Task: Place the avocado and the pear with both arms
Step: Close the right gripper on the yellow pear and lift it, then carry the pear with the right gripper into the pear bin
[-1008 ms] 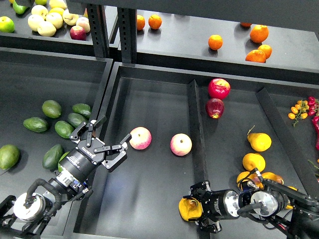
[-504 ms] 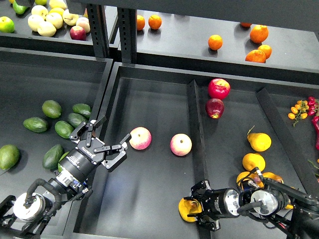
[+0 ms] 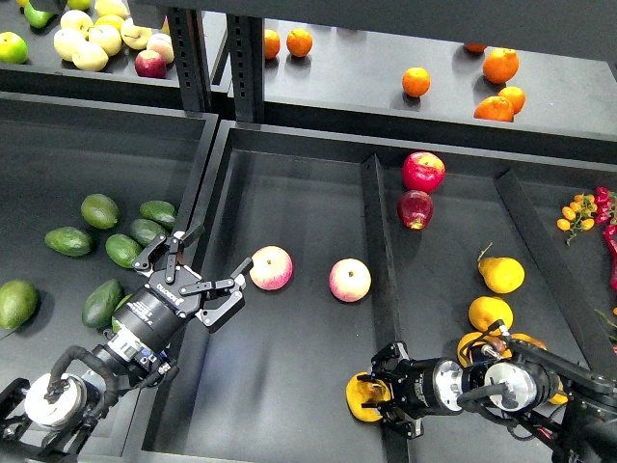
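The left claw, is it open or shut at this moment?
Open. The left claw shows its two fingers spread wide apart with nothing between them, and it hangs over the divider beside the avocados.

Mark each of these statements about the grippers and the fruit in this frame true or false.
1. The right gripper holds the pear. True.
2. The left gripper grips an avocado. False: its fingers are spread with nothing between them.
3. Two pinkish apples lie in the middle tray. True.
4. The oranges sit in the same tray as the avocados. False: they are on the upper shelf.
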`<action>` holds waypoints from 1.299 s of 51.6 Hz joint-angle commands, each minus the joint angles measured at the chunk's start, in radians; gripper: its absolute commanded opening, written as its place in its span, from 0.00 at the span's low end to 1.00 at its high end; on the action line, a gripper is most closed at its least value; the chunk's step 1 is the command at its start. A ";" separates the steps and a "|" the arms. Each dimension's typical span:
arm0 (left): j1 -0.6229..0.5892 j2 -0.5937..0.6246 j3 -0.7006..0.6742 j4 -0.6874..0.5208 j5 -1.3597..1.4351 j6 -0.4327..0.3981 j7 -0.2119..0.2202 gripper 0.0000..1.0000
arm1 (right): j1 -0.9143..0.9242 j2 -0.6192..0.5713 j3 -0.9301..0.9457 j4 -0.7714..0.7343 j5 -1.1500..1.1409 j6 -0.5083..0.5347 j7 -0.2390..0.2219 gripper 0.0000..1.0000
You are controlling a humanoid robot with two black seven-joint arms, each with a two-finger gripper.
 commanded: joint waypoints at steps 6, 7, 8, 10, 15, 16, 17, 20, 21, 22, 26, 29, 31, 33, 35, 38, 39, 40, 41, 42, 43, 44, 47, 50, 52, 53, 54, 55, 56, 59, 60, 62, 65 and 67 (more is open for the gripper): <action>0.000 0.000 0.002 -0.007 0.000 0.000 0.000 0.99 | 0.033 0.027 0.116 0.003 0.000 -0.037 -0.001 0.14; 0.000 0.000 0.002 -0.007 0.000 0.000 0.000 0.99 | 0.038 0.027 0.125 0.004 0.000 -0.042 -0.001 0.14; 0.001 0.000 0.002 -0.007 0.000 0.000 0.000 0.99 | 0.041 0.027 0.133 0.004 0.000 -0.046 -0.001 0.14; 0.001 0.000 0.002 -0.007 0.000 0.000 0.000 0.99 | 0.049 0.027 0.143 0.006 0.000 -0.051 -0.001 0.14; 0.001 0.000 0.003 -0.007 0.000 0.000 0.000 0.99 | 0.078 0.019 0.153 0.009 0.001 -0.057 -0.001 0.14; 0.000 0.000 0.003 -0.007 0.000 0.000 0.000 0.99 | 0.081 0.014 0.154 0.009 0.003 -0.059 -0.001 0.14; 0.001 0.000 0.003 -0.007 0.000 0.000 0.000 0.99 | 0.082 0.010 0.154 0.012 0.003 -0.060 -0.001 0.14; 0.001 0.000 0.003 -0.008 0.000 0.000 0.000 0.99 | 0.084 -0.002 0.157 0.023 0.004 -0.060 -0.001 0.14; 0.001 0.000 0.003 -0.008 0.000 0.000 0.000 0.99 | 0.084 -0.006 0.160 0.024 0.004 -0.060 -0.001 0.14; 0.001 0.000 0.003 -0.010 0.000 0.000 0.000 0.99 | 0.082 -0.013 0.163 0.027 0.004 -0.060 -0.001 0.14; 0.008 0.000 0.003 -0.010 0.000 0.000 0.000 0.99 | 0.076 -0.064 0.167 0.058 0.006 -0.066 -0.001 0.14; 0.008 0.000 0.005 -0.010 0.000 0.000 0.000 0.99 | 0.072 -0.085 0.167 0.073 0.007 -0.072 -0.001 0.14; 0.009 0.000 0.005 -0.010 0.000 0.000 0.000 0.99 | 0.069 -0.105 0.167 0.084 0.010 -0.079 -0.001 0.14; 0.009 0.000 0.006 -0.010 0.000 0.000 0.000 0.99 | 0.062 -0.127 0.167 0.095 0.010 -0.080 -0.001 0.14; 0.009 0.000 0.006 -0.010 0.000 0.000 0.000 0.99 | 0.055 -0.151 0.167 0.106 0.010 -0.080 -0.001 0.14; 0.009 0.000 0.006 -0.010 0.000 0.000 0.000 0.99 | 0.047 -0.182 0.167 0.119 0.010 -0.080 -0.001 0.14; 0.009 0.000 0.006 -0.010 0.000 0.000 0.000 0.99 | 0.044 -0.191 0.167 0.121 0.010 -0.080 -0.001 0.14; 0.009 0.000 0.006 -0.010 0.000 0.000 0.000 0.99 | 0.039 -0.203 0.165 0.124 0.010 -0.080 -0.001 0.15; 0.009 0.000 0.006 -0.010 0.000 0.000 0.000 0.99 | 0.035 -0.211 0.165 0.126 0.010 -0.080 -0.001 0.15; 0.009 0.000 0.006 -0.010 0.000 0.000 0.000 0.99 | 0.033 -0.216 0.165 0.126 0.010 -0.080 -0.001 0.15; 0.009 0.000 0.006 -0.010 0.000 0.000 0.000 0.99 | 0.027 -0.225 0.165 0.127 0.010 -0.079 -0.001 0.15; 0.009 0.000 0.006 -0.010 0.000 0.000 0.000 0.99 | 0.021 -0.233 0.165 0.127 0.012 -0.079 -0.001 0.15; 0.009 0.000 0.009 -0.010 0.000 0.000 0.000 0.99 | 0.001 -0.251 0.160 0.127 0.012 -0.077 -0.001 0.15; 0.009 0.000 0.009 -0.010 0.000 0.000 0.000 0.99 | -0.025 -0.263 0.156 0.127 0.010 -0.075 -0.001 0.15; 0.009 0.000 0.009 -0.010 0.000 0.000 0.000 0.99 | -0.042 -0.266 0.156 0.127 0.007 -0.074 -0.001 0.15; 0.009 0.000 0.009 -0.010 0.000 0.000 0.000 0.99 | -0.056 -0.268 0.156 0.127 0.006 -0.072 -0.001 0.15; 0.009 0.000 0.009 -0.010 0.000 0.000 0.000 0.99 | -0.065 -0.268 0.156 0.127 0.004 -0.072 -0.001 0.15; 0.009 0.000 0.009 -0.010 0.000 0.000 0.000 0.99 | -0.074 -0.268 0.156 0.126 0.003 -0.072 -0.001 0.16; 0.009 0.000 0.009 -0.010 0.000 0.000 0.000 0.99 | -0.079 -0.268 0.156 0.126 0.003 -0.072 -0.001 0.16; 0.009 0.000 0.008 -0.010 0.000 0.000 0.000 0.99 | -0.097 -0.268 0.154 0.123 -0.003 -0.072 -0.001 0.16; 0.009 0.000 0.008 -0.008 0.000 0.000 0.000 0.99 | -0.102 -0.269 0.153 0.121 -0.006 -0.072 -0.001 0.16; 0.009 0.000 0.006 -0.008 0.000 0.000 0.000 0.99 | -0.109 -0.269 0.151 0.120 -0.013 -0.072 -0.001 0.16; 0.009 0.000 0.006 -0.008 0.000 0.000 0.000 0.99 | -0.123 -0.269 0.151 0.116 -0.029 -0.072 -0.001 0.16; 0.009 0.000 0.006 -0.008 0.000 0.000 0.000 0.99 | -0.134 -0.269 0.151 0.115 -0.043 -0.072 -0.001 0.17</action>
